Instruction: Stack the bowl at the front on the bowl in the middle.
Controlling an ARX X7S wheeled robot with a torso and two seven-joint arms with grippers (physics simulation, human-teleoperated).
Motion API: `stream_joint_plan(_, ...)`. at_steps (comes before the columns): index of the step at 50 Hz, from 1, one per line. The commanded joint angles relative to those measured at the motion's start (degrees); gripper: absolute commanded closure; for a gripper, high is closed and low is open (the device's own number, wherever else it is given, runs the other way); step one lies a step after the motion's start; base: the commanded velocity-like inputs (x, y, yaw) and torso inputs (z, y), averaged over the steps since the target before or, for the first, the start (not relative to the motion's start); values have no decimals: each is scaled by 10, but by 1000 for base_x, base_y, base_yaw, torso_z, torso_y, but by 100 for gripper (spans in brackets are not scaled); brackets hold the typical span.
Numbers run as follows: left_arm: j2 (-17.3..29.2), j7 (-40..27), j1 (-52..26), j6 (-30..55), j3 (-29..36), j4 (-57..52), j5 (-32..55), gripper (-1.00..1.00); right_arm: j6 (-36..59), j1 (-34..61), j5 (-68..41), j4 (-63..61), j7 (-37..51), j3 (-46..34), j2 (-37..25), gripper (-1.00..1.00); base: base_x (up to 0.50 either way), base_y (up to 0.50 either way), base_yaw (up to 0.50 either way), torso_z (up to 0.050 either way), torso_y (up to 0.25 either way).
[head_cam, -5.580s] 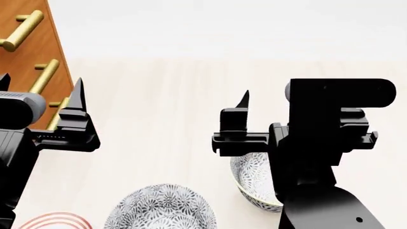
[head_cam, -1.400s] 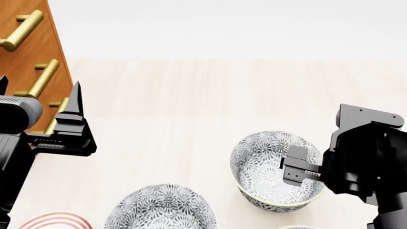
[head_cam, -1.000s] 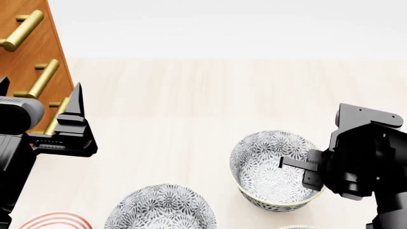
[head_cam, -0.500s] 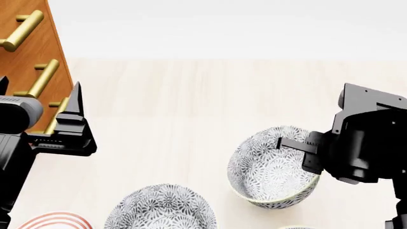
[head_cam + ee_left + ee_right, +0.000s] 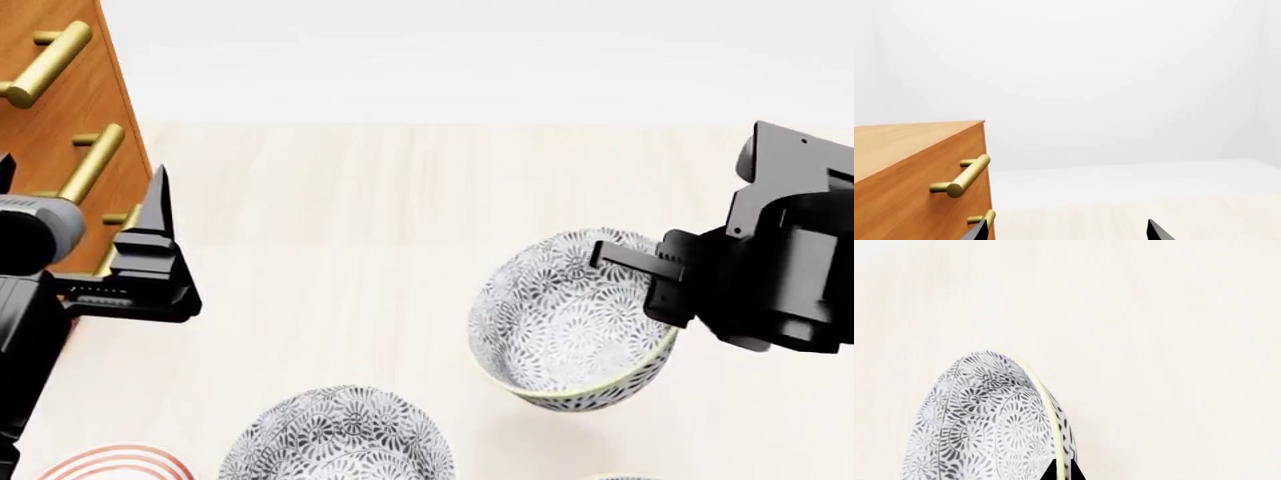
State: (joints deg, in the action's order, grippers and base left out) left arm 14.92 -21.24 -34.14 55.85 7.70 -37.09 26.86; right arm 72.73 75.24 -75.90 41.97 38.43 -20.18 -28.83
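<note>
A grey flower-patterned bowl with a pale yellow rim hangs tilted above the light wooden table, its opening facing left. My right gripper is shut on its right rim. In the right wrist view the two fingertips pinch that rim, with my right gripper astride the bowl. A second patterned bowl sits at the lower edge of the head view, left of the held one. My left gripper hovers open and empty by the cabinet, far from both bowls; its tips stand wide apart.
A wooden drawer cabinet with brass handles stands at the left, close to my left gripper. A red-ringed white dish peeks in at the bottom left. A sliver of another rim shows at the bottom right.
My right gripper came down, shut on the bowl's right rim, then lifted it off the table; the bowl has tilted and risen. The left arm has barely moved.
</note>
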Motion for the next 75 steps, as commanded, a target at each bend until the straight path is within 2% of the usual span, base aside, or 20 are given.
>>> stream_joint_plan(1, -9, 14, -7, -2, -19, 4, -1, -100, 29, -3, -63, -39, 16, 76, -2, 100, 0, 0, 0, 0, 0)
stream_joint_plan(11, -9, 12, -5, -8, -23, 7, 4, -100, 58, -18, -175, -67, 77, 150, -7, 100, 0, 0, 0, 0, 0)
stream_joint_plan(19, -8, 8, -8, -4, -28, 4, 9, -100, 70, -25, -225, -82, 108, 173, -11, 100, 0, 0, 0, 0, 1)
stream_joint_plan(25, -7, 5, -11, 0, -30, 1, 13, -100, 80, -53, -323, -133, 198, 201, -12, 100, 0, 0, 0, 0, 0)
stream_joint_plan(32, -7, -1, -22, 14, -37, -7, 23, -100, 78, -69, -419, -174, 268, 206, -24, 100, 0, 0, 0, 0, 0)
stream_joint_plan(45, -7, -6, -29, 14, -35, -7, 26, -100, 46, -150, -569, -302, 329, 211, -43, 100, 0, 0, 0, 0, 0)
stream_joint_plan(75, -3, -13, -33, 8, -30, -1, 34, -100, 40, -221, -616, -413, 321, 190, -38, 100, 0, 0, 0, 0, 0)
